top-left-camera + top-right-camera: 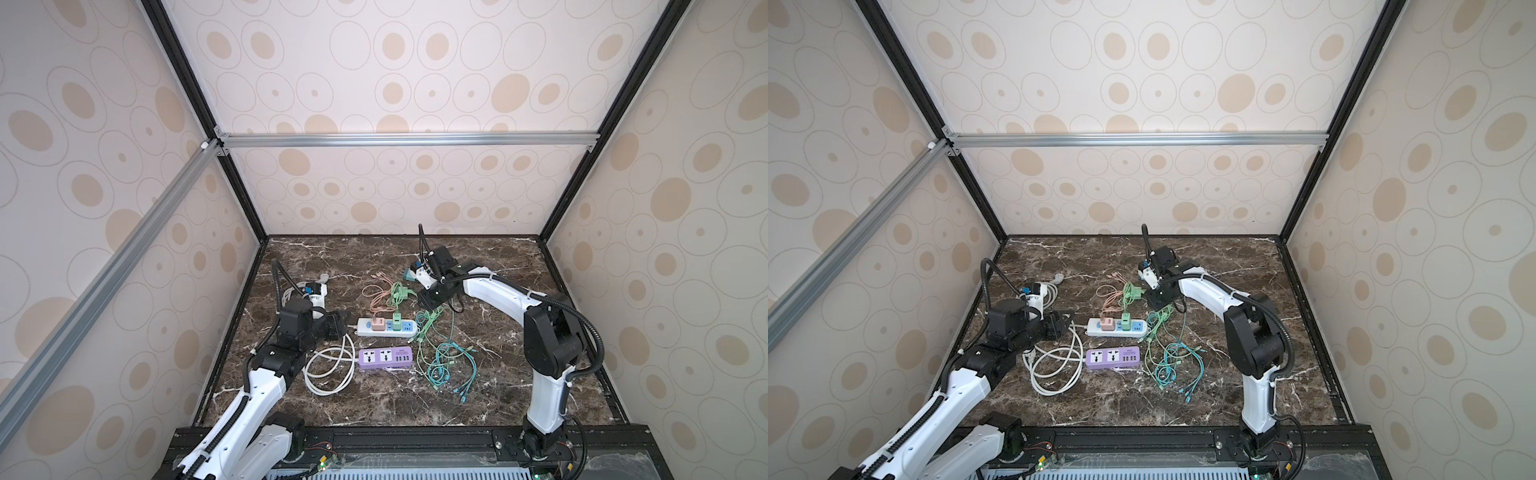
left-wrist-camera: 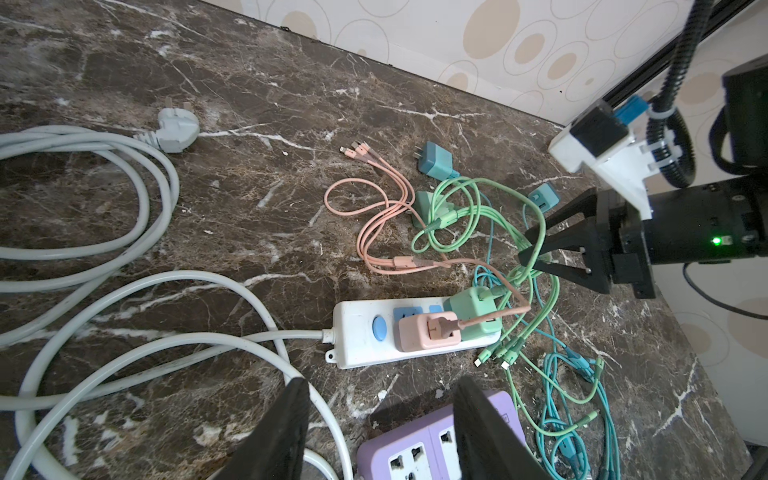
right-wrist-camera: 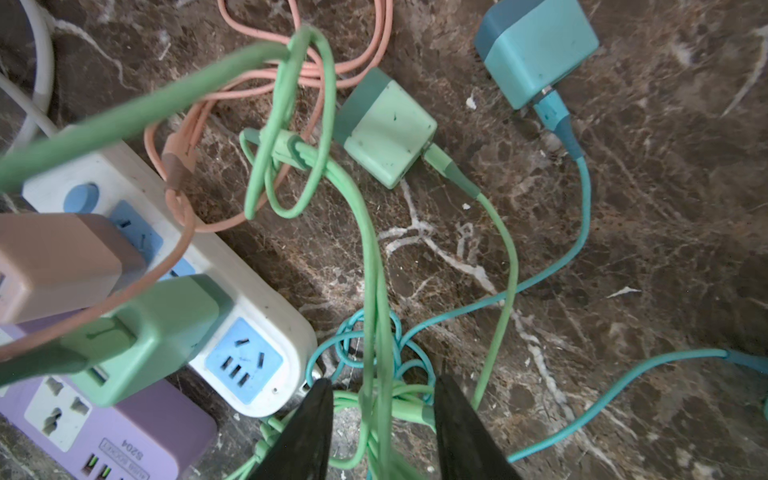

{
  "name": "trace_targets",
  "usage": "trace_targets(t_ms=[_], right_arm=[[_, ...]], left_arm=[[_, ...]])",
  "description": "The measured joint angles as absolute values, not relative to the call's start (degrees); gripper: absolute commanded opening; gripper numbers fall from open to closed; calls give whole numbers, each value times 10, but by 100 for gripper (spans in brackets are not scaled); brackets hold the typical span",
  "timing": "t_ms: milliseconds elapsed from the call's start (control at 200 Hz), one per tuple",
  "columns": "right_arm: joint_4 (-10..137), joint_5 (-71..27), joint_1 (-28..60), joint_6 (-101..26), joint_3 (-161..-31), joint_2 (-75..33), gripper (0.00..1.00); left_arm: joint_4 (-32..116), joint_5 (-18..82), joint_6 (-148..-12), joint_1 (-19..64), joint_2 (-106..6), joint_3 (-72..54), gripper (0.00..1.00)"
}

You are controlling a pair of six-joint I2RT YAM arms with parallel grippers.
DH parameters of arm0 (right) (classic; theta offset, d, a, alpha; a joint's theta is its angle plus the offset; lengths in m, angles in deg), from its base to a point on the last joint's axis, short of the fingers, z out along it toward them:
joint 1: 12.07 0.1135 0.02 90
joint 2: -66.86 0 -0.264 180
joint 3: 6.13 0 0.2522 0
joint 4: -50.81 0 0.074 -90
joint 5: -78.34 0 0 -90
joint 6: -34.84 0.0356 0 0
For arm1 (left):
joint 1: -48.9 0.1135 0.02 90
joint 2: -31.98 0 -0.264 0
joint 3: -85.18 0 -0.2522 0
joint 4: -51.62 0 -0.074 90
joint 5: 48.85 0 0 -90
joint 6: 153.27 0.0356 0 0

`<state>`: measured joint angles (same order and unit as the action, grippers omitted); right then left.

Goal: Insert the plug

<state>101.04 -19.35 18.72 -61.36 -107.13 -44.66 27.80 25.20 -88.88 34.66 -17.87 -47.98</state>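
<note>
The purple rectangular plastic power strip point(image 3: 137, 424), lower left of the right wrist view, is showing "S204" and "SOCKET", upside down.

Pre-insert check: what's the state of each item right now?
white strip: end socket free
pink adapter: plugged in
green adapter: plugged in
loose green adapter: unplugged
teal adapter: unplugged
purple strip: sockets empty
white plug: unplugged
left gripper: open, empty
right gripper: open, straddling green cable
</note>
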Motion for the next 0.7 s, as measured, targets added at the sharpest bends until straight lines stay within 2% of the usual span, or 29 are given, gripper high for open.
trace_targets(t_ms=[70,195,700], right_arm=[[1013,-195,187,-611,-1078,-457,14],[1021,-203,187,-605,-1091,-463,0],[1022,-215,208,-577,-1257,-464,0]], left_arm=[[277,252,-889,347,-178,-479,56],[274,252,-889,347,-177,-479,56],[271,256,-889,347,-168,-479,56]])
